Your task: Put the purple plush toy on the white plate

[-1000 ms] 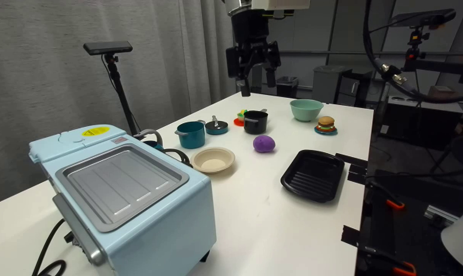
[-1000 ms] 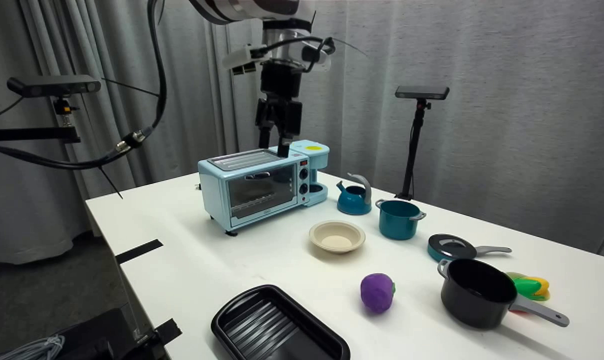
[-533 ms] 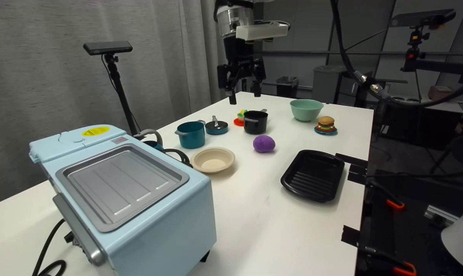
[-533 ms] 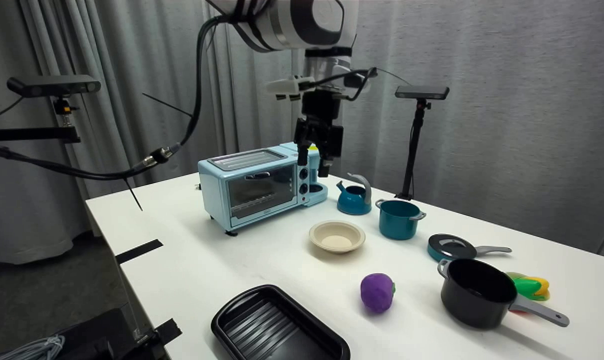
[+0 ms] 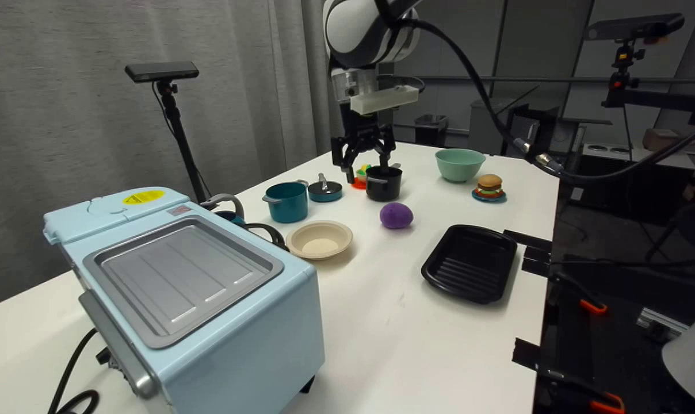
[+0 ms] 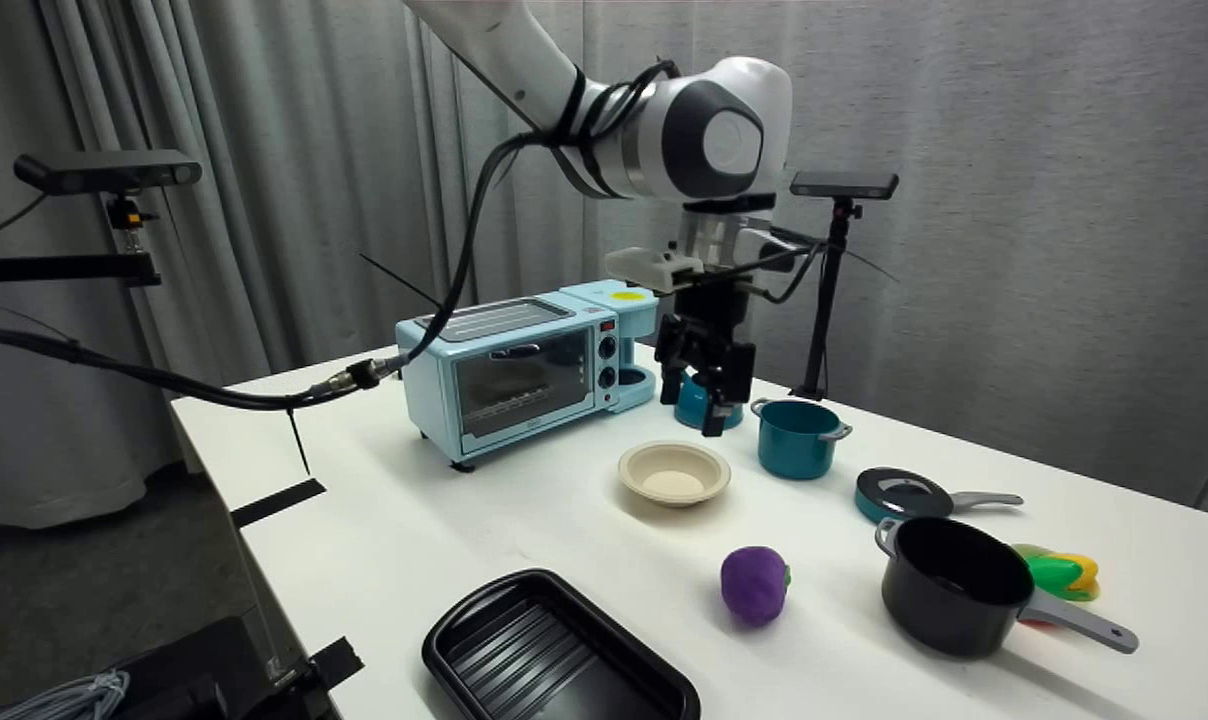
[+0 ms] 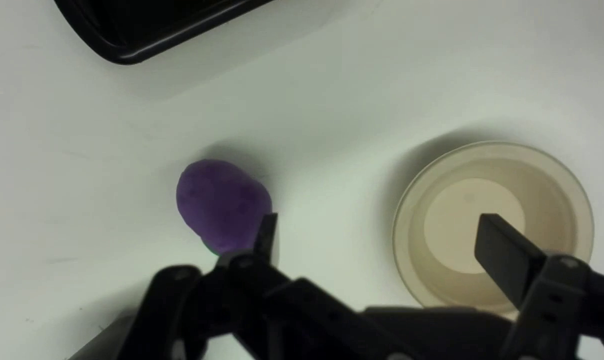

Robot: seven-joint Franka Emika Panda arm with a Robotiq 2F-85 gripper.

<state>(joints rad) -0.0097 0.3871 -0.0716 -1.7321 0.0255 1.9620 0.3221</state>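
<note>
The purple plush toy [image 5: 396, 216] rests on the white table in both exterior views [image 6: 755, 586]. In the wrist view the toy [image 7: 222, 200] lies left of the jaws, partly behind the left finger. The white plate [image 5: 319, 240], a cream round dish, stands apart from the toy and holds nothing; it also shows in an exterior view [image 6: 675, 474]. In the wrist view the plate [image 7: 452, 225] is at right, partly covered by the right finger. My gripper [image 7: 377, 220] is open with nothing between its fingers. It hangs above the table in both exterior views [image 5: 367, 172] [image 6: 692, 414].
A black ridged tray [image 6: 564, 650] lies near the toy. A black pot [image 6: 954, 590], a lidded pan [image 6: 904, 492] and a teal pot [image 6: 796, 442] stand on the toy's other side. A blue toaster oven [image 6: 524, 375] stands beyond the plate. A green bowl [image 5: 460, 165] and burger toy [image 5: 489, 187] sit farther off.
The arm has moved down toward the table and across, toward the plate and toy. The gripper stays open. The toy and plate have not moved.
</note>
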